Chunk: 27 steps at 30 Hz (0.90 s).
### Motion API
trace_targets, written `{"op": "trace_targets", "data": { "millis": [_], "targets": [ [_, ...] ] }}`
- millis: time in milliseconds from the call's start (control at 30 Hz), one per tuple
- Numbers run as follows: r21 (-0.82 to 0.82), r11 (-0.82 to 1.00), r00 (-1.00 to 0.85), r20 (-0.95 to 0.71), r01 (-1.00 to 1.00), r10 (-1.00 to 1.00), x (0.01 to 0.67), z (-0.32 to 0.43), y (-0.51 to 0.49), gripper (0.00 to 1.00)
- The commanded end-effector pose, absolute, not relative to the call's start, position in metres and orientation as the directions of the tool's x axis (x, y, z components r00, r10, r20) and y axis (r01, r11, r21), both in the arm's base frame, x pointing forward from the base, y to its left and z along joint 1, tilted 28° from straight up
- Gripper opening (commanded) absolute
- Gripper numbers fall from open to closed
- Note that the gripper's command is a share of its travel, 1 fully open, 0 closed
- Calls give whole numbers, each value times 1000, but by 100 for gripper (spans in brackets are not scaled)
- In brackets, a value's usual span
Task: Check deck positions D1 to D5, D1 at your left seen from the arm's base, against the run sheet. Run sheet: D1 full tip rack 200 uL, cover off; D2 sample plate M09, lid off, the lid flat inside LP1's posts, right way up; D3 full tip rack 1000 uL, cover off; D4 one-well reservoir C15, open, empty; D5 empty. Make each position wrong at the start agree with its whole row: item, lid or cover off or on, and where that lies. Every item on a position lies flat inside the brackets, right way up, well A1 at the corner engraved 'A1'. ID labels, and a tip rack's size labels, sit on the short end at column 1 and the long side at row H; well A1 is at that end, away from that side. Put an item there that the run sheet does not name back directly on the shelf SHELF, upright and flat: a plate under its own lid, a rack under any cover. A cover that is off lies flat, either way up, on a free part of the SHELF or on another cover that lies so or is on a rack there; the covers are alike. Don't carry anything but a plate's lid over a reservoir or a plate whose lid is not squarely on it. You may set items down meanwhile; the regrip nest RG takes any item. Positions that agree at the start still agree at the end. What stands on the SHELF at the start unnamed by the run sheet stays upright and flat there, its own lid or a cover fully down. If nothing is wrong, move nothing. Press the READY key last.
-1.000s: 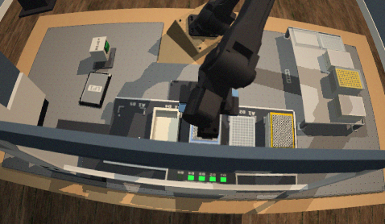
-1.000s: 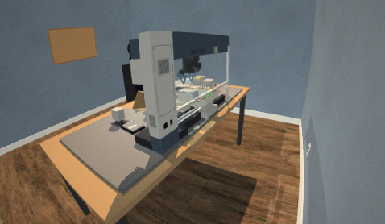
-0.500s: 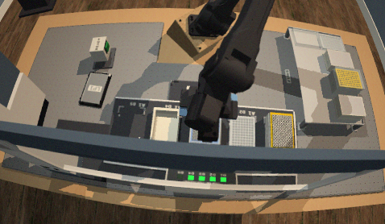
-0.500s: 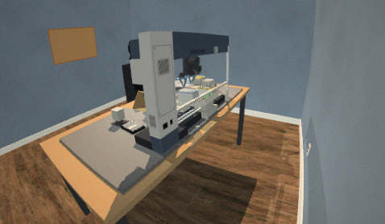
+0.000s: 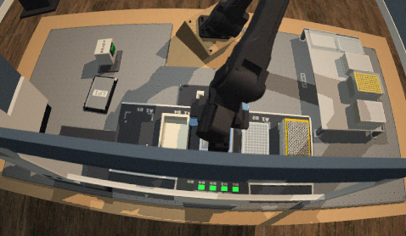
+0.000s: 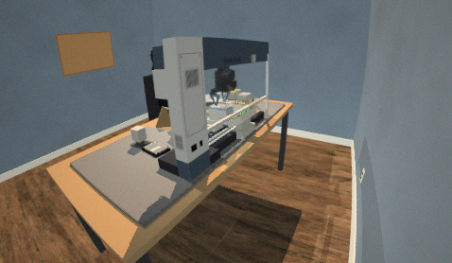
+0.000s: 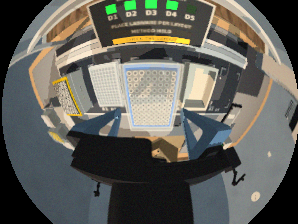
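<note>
Kept the gripper (image 7: pixel 152 117) spread wide, nothing between its blue fingers, directly above the blue-framed tip rack (image 7: pixel 152 92) at D3. Appeared to be lining up a grasp on the clear cover over that rack, which needed to come off.

To do it well: needed to centre the cover between the fingers, come down straight, and close on the two opposite walls rather than on the rack. Needed to lift level.

Just beside the rack on either hand, noted the sample plate (image 7: pixel 103 86) with no lid and the open reservoir (image 7: pixel 200 86); judged it best to draw the cover back toward the arm's base and never sideways across either. Beyond the plate, saw the yellow-framed rack (image 7: pixel 60 92) at D1.

Farthest off, read the status panel (image 7: pixel 152 30): four lamps green, the one marked D5 dark.
</note>
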<state>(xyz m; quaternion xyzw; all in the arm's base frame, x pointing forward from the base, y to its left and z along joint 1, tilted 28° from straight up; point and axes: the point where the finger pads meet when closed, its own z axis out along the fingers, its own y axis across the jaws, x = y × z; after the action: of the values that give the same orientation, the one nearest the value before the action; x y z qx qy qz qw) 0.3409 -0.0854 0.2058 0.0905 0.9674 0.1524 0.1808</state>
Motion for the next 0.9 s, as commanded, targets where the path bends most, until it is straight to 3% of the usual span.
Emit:
{"op": "trace_targets", "data": {
  "millis": [0,133,467,867],
  "targets": [
    [321,939,-909,-344,121,234,351,206,-86,100],
    [305,946,-887,-399,114,235,364,229,-95,100],
    [321,939,-910,-343,121,235,358,187,-80,100],
    [311,944,-893,-384,112,233,370,197,-83,100]
  ]
}}
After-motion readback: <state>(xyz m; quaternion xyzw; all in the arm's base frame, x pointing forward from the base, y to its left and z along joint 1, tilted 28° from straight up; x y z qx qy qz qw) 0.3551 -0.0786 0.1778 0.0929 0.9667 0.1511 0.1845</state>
